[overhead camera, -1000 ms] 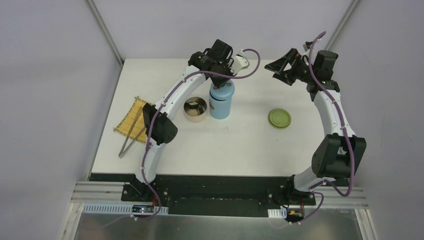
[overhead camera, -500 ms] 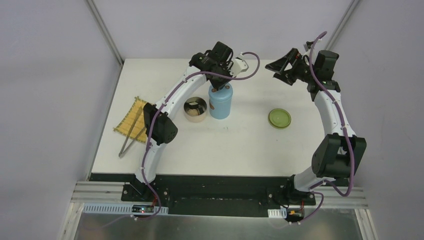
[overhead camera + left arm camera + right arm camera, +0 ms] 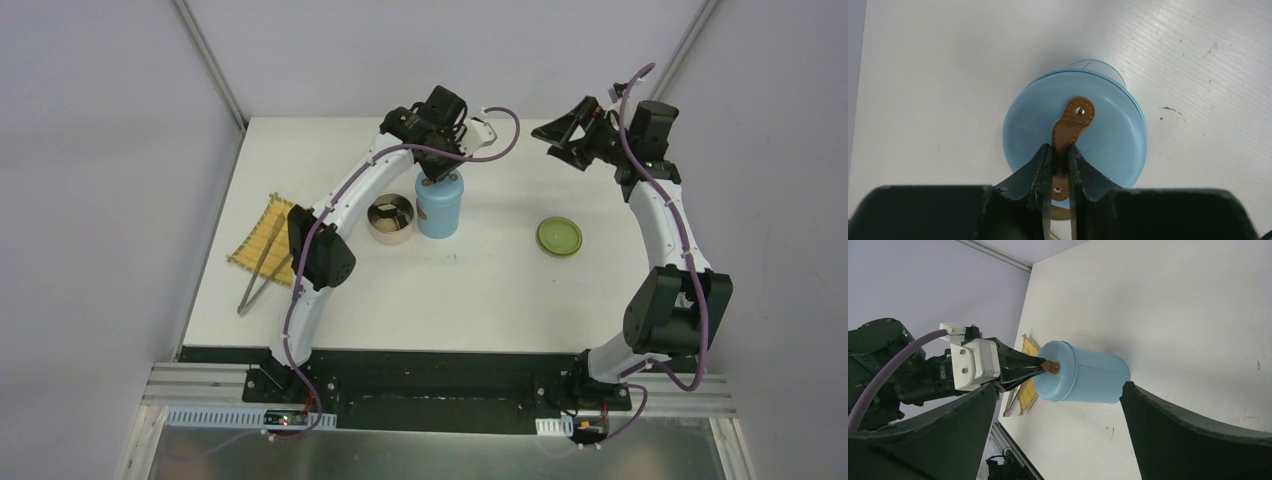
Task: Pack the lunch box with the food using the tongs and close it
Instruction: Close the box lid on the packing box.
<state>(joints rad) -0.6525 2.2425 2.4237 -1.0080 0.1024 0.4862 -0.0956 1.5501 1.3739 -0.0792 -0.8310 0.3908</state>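
The left hand (image 3: pixel 1058 151) is clamped on the brown handle (image 3: pixel 1075 116) of the blue lid (image 3: pixel 1113 140), which sits on the light-blue cylinder (image 3: pixel 438 208) at the middle of the table (image 3: pixel 500 290). The steel bowl (image 3: pixel 390 220) stands just left of the cylinder, and the green lid (image 3: pixel 559 237) lies to its right. The right hand (image 3: pixel 570 135), fingers wide apart, hangs at the far right.

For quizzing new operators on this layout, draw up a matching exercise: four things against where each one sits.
Things: 1 blue cylinder; 2 green lid; 3 tongs; 4 steel bowl.
Places: A partly on the woven mat; B alone, right side of the table; C just left of the blue cylinder; D handle between the jaws of the left gripper.
Pairs: 1-D; 2-B; 3-A; 4-C.
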